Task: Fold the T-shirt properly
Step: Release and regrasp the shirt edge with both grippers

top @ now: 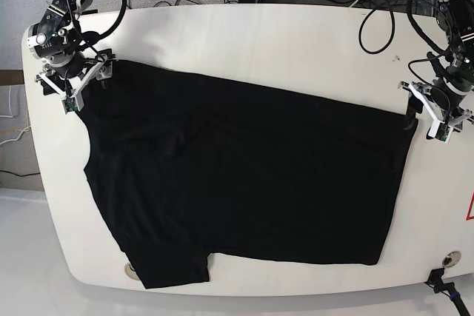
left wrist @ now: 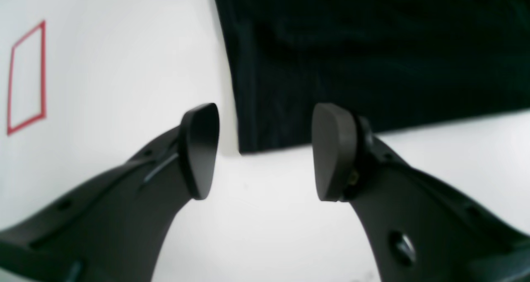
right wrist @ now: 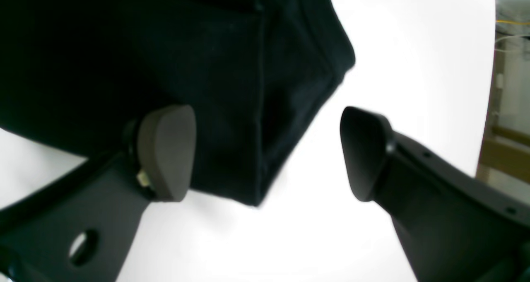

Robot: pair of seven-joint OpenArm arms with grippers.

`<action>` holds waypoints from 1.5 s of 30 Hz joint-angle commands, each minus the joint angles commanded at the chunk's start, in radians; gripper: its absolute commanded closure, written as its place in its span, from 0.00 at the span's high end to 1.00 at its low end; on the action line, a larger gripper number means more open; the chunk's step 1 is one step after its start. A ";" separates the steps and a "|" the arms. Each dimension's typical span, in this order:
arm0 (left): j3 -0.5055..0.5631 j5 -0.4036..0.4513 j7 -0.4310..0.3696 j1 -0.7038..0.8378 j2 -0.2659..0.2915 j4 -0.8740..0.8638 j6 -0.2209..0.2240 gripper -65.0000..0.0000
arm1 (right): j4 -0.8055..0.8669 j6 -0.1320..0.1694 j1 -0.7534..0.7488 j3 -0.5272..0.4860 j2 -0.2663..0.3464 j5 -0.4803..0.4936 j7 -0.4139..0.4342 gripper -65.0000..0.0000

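The T-shirt (top: 244,183) lies spread, plain black side up, across the middle of the white tabletop (top: 259,42). The left tool (left wrist: 265,151) (at the base view's right edge) gapes wide at a shirt corner, holding nothing. The right tool (right wrist: 267,153), upper left, also gapes wide, straddling a corner without gripping it.

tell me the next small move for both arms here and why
Probably lower and shut both end effectors on the cloth. The left end effector is open with a corner of the T-shirt between its fingertips, and the right end effector is open astride another corner. The shirt lies spread on the table, with neither corner gripped.
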 joint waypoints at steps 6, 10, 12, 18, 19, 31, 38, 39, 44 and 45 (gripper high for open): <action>0.000 0.000 0.000 0.014 -0.002 0.000 0.000 0.51 | -0.155 0.000 -0.014 0.003 -0.002 -0.002 0.098 0.80; 0.000 0.000 0.000 0.014 -0.003 -0.002 0.000 0.51 | -0.187 0.000 -0.012 0.003 -0.005 0.000 0.101 0.80; 0.000 0.000 0.000 0.014 -0.005 -0.002 0.000 0.51 | -0.199 0.000 -0.012 0.003 -0.005 0.002 0.101 0.73; 0.000 0.008 0.002 0.005 -0.006 -0.011 0.000 0.51 | -0.250 0.000 -0.012 0.003 0.009 0.080 0.101 0.10; 0.000 0.025 0.002 0.003 -0.008 -0.017 0.000 0.51 | -0.250 0.000 -0.012 0.003 0.012 0.081 0.101 0.04; 0.005 0.057 0.003 -0.133 -0.008 -0.273 0.000 0.52 | -0.250 0.000 -0.014 0.003 0.009 0.081 0.101 0.00; 0.008 0.054 0.002 -0.199 -0.005 -0.377 0.000 0.52 | -0.250 0.000 -0.014 0.003 0.009 0.081 0.101 0.00; 0.015 0.054 0.002 -0.215 -0.005 -0.397 0.000 0.52 | -0.250 0.000 -0.014 0.003 0.009 0.081 0.101 0.00; 0.087 0.054 0.002 -0.256 -0.005 -0.491 0.000 0.52 | -0.250 0.000 -0.012 0.002 0.009 0.083 0.101 0.00; 0.092 0.054 0.002 -0.262 -0.003 -0.491 0.000 0.52 | -0.250 0.000 -0.012 0.002 0.009 0.083 0.101 0.00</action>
